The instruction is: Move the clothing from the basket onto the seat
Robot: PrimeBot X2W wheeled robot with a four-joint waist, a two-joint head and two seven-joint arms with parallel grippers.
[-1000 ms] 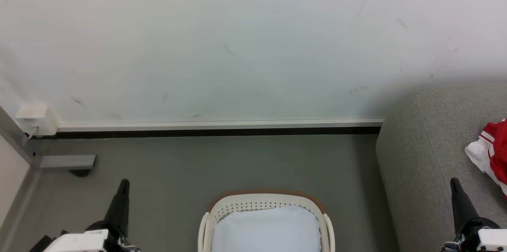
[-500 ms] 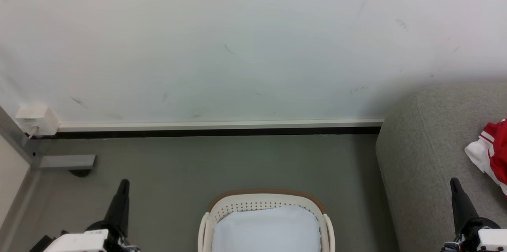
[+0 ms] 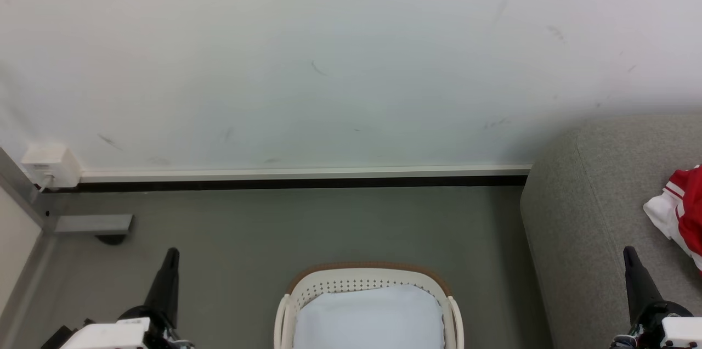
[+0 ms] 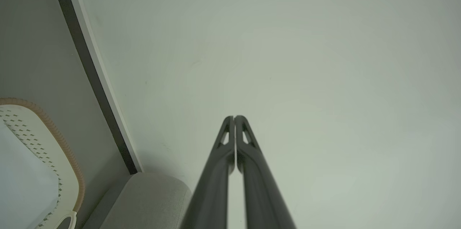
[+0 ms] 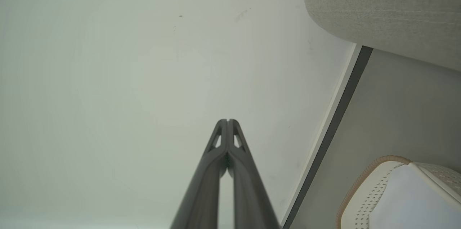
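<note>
From the head camera I look down on a grey floor meeting a scuffed white wall. A small white box sits low on that wall at the far left.

The basket, cream with a brown rim and rows of small holes, stands on the floor at the bottom centre, cut off by the frame edge. A plain pale bluish-white pad lies inside it.

The seat, light grey fabric with a rounded corner, stands to the right of the basket and apart from it. The clothing, red and white with red stripes, lies on top of the seat at the far right edge, partly out of frame.

My left gripper points up at the lower left, over the floor. Its 2 dark fingers are pressed together and hold nothing. My right gripper points up at the lower right, in front of the seat, with its 2 fingers also pressed together and empty. The clothing is beyond its tip and to the right, not touching it. In both wrist cameras the finger pairs meet at the tips and point at the bare wall.
</note>
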